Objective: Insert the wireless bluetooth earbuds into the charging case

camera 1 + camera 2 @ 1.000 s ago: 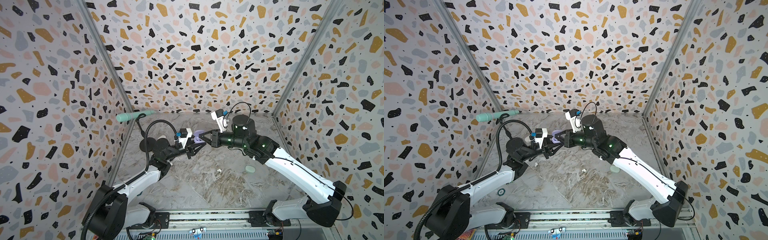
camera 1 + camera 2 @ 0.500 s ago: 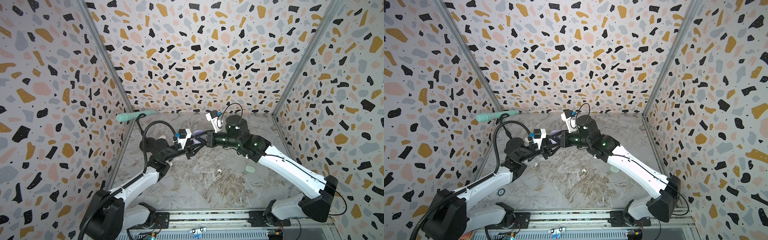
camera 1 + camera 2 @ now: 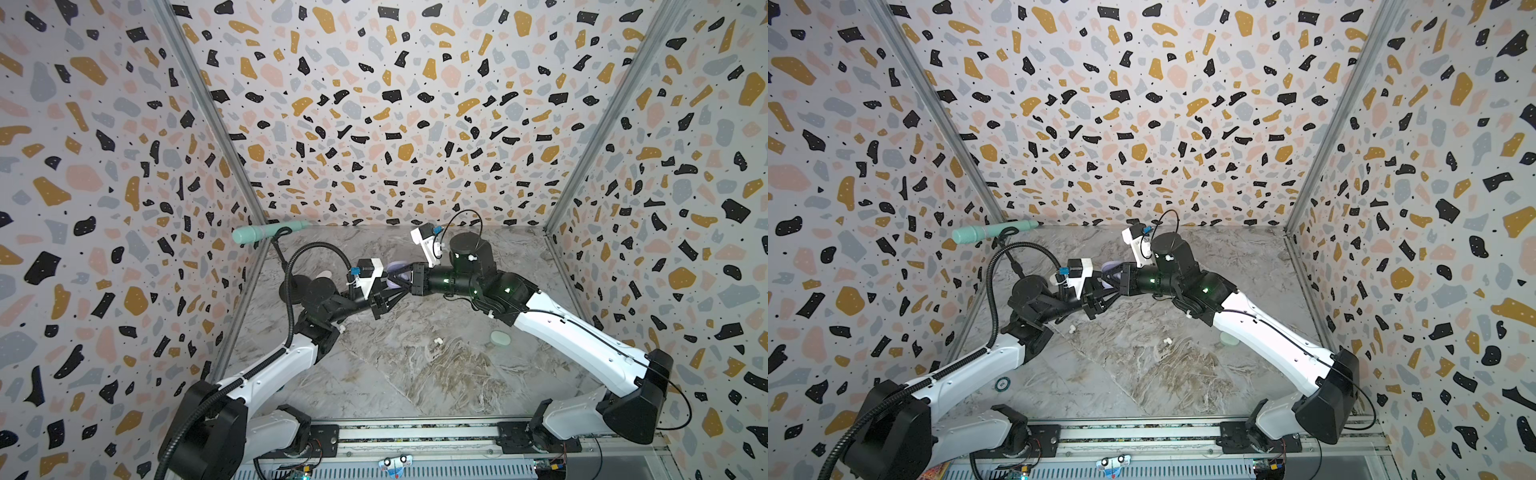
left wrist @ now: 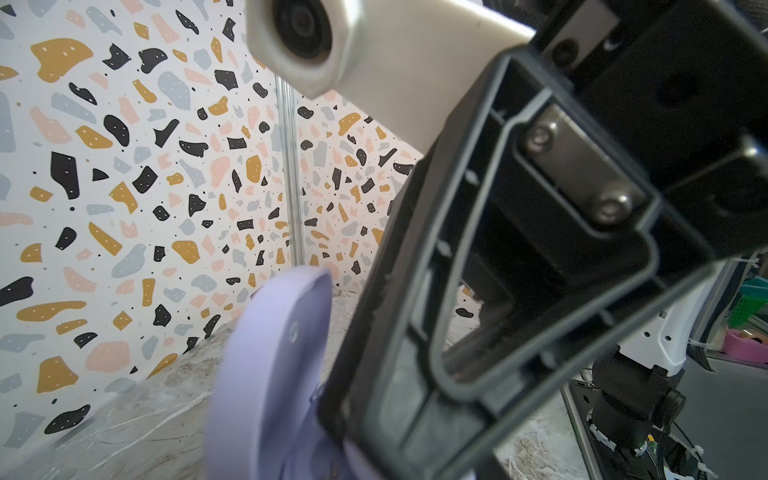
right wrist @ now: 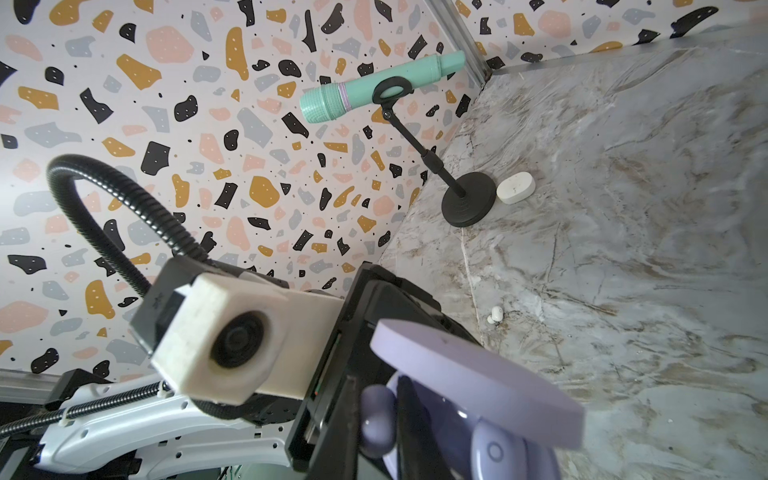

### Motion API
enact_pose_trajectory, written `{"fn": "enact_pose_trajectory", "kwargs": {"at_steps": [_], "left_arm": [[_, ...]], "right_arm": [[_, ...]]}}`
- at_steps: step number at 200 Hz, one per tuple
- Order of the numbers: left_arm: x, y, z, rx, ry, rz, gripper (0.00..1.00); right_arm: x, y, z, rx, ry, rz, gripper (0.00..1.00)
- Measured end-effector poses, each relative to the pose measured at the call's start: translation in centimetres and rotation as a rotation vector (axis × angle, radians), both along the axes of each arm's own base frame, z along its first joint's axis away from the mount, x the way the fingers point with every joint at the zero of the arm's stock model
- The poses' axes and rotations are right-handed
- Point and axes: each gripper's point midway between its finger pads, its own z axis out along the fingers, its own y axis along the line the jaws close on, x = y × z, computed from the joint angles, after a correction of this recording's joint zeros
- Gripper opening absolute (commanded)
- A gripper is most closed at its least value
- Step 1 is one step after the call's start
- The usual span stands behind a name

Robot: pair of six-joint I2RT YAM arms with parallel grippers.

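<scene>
In both top views my two grippers meet above the table's back middle. My left gripper [image 3: 386, 289] [image 3: 1098, 293] is shut on the base of the lavender charging case [image 3: 395, 270] [image 3: 1111, 269], whose lid [image 5: 478, 374] [image 4: 270, 365] stands open. My right gripper [image 3: 406, 277] [image 5: 380, 419] is shut on a lavender earbud [image 5: 376, 419], which it holds right at the case's open side. Another lavender earbud [image 5: 494, 451] sits in the case. Two white earbuds [image 3: 437, 341] [image 3: 1072, 329] lie loose on the table. In the left wrist view my left gripper's own jaws are hidden.
A mint case [image 3: 500, 338] lies on the table beside my right forearm. A white case [image 5: 515, 188] lies next to the black base [image 5: 467, 199] of a stand that carries a teal microphone [image 3: 266, 232] at the back left. Speckled walls enclose the marble table [image 3: 415, 382].
My right gripper has moved left with the lavender earbud, up to the open case in my left gripper. The left arm has hardly moved.
</scene>
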Motion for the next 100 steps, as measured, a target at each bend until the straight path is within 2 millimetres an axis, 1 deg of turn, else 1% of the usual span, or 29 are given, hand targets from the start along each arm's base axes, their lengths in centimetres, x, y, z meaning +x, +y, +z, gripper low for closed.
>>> {"fn": "enact_pose_trajectory", "kwargs": {"at_steps": [76, 100], "left_arm": [[-0.01, 0.01, -0.11, 0.005, 0.001, 0.001, 0.29], [-0.01, 0.01, -0.19, 0.009, 0.001, 0.002, 0.29]], "right_arm": [[0.32, -0.18, -0.31, 0.0, 0.017, -0.016, 0.2], [0.52, -0.34, -0.52, -0.009, 0.018, -0.031, 0.22]]}}
